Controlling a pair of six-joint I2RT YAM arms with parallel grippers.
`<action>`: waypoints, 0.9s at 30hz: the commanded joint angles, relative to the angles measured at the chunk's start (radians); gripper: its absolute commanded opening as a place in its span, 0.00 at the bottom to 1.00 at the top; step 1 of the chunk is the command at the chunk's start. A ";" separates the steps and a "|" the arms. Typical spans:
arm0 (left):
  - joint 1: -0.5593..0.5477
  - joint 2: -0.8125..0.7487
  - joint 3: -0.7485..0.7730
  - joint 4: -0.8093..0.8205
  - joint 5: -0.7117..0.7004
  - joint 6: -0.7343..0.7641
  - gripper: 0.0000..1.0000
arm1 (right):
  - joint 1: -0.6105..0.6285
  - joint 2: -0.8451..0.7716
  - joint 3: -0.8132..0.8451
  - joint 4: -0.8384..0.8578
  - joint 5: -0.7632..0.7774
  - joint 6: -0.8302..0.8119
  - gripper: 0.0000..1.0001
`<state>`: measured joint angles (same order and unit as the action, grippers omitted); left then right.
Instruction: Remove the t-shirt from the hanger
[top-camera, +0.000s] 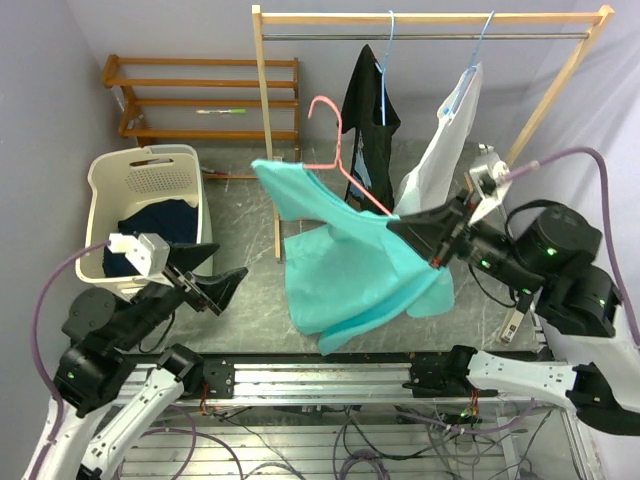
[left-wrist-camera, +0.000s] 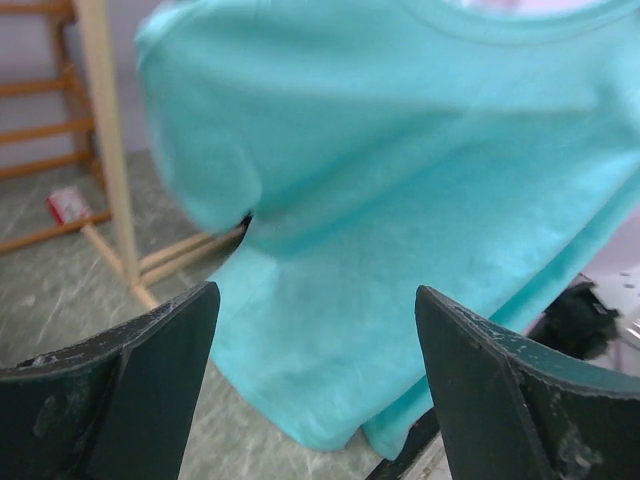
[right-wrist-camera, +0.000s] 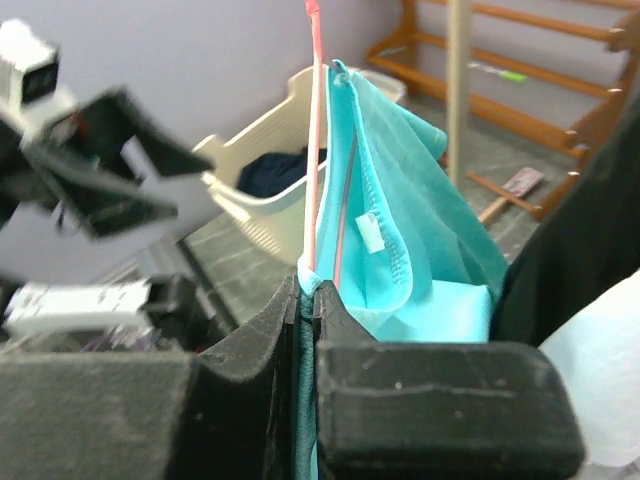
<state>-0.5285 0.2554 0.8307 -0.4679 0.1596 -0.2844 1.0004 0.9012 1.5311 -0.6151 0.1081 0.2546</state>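
Top view: I'm looking down from above and behind the arms, bases at the bottom, rack (top-camera: 430, 17) farthest off. Left wrist view faces right, close on the shirt (left-wrist-camera: 400, 200), left fingers (left-wrist-camera: 150, 390) low in frame. Right wrist view looks left along the right fingers (right-wrist-camera: 250, 390), hanger (right-wrist-camera: 314, 150) at the lens, basket (right-wrist-camera: 255, 215) and left gripper (right-wrist-camera: 190, 188) beyond. All three share the shirt.

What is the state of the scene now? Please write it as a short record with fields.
t-shirt: teal, on the pink hanger, off the rack
pink hanger: pinched with shirt fabric in the right gripper
right gripper: shut
left gripper: open, apart from the t-shirt
basket: white, dark clothes inside
task: not yet done
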 joint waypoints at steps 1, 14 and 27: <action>-0.008 0.171 0.235 0.041 0.281 0.064 0.90 | -0.003 -0.081 -0.044 -0.057 -0.282 0.026 0.00; -0.008 0.490 0.505 -0.050 0.606 0.121 0.79 | -0.002 -0.121 -0.147 -0.052 -0.425 0.049 0.00; -0.008 0.519 0.427 -0.022 0.667 0.121 0.75 | -0.003 -0.114 -0.186 0.048 -0.509 0.096 0.00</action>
<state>-0.5297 0.7639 1.2774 -0.5274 0.7761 -0.1612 0.9997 0.7921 1.3552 -0.6544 -0.3531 0.3248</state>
